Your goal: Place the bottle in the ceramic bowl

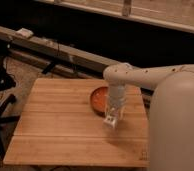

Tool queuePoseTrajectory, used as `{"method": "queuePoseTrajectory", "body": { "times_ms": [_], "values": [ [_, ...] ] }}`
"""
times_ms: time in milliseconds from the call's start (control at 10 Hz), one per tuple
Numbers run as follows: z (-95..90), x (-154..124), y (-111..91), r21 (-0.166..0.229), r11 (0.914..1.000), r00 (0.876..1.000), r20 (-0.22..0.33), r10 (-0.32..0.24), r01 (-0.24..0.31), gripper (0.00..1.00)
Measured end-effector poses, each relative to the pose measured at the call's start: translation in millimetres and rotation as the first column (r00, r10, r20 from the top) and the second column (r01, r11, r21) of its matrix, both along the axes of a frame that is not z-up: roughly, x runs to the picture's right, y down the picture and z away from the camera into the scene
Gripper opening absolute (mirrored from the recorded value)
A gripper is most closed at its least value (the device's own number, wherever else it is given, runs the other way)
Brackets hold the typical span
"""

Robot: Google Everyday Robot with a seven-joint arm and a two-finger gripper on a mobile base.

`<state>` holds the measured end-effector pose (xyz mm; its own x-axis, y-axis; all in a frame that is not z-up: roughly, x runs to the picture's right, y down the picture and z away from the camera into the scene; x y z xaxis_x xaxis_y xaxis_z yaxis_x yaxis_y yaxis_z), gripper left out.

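The orange-red ceramic bowl (98, 99) sits on the wooden table (60, 117), right of the middle towards the back edge. My gripper (111, 119) hangs down from the white arm (140, 75), just in front of and to the right of the bowl. It is shut, with at most something thin between the fingers. The gripper's tip is some way above the tabletop, close to the bowl's near right rim. The arm covers the bowl's right side.
My large white body (177, 125) fills the right side, by the table's right edge. A long dark bench (55, 50) with a small white object (25, 33) runs behind the table. A black stand (0, 100) is at the left.
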<state>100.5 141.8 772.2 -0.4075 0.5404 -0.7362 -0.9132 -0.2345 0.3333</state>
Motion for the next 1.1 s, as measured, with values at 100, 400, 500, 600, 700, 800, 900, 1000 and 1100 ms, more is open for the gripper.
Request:
{"method": "queuePoseTrajectory", "body": {
  "times_ms": [100, 400, 500, 600, 700, 800, 900, 1000, 1100],
  "values": [
    [7.5, -3, -9, 0.009, 0.9998, 1.000, 0.007, -0.017, 0.017, 0.00],
    [30.0, -7, -36, 0.048, 0.9964, 0.997, 0.020, -0.071, 0.070, 0.00],
    [37.1, -11, -45, 0.060, 0.9948, 0.996, 0.026, -0.084, 0.083, 0.00],
    [45.4, -13, -54, 0.073, 0.9931, 0.995, 0.033, -0.094, 0.092, 0.00],
    [52.6, -13, -61, 0.082, 0.9916, 0.994, 0.038, -0.103, 0.100, 0.00],
    [64.1, -15, -70, 0.095, 0.9898, 0.993, 0.049, -0.111, 0.106, 0.00],
    [73.6, -19, -74, 0.103, 0.9887, 0.991, 0.062, -0.116, 0.109, 0.00],
    [83.8, -24, -78, 0.111, 0.9871, 0.990, 0.074, -0.124, 0.115, 0.01],
    [97.4, -27, -84, 0.128, 0.9842, 0.987, 0.091, -0.134, 0.122, 0.07]
  ]
}}
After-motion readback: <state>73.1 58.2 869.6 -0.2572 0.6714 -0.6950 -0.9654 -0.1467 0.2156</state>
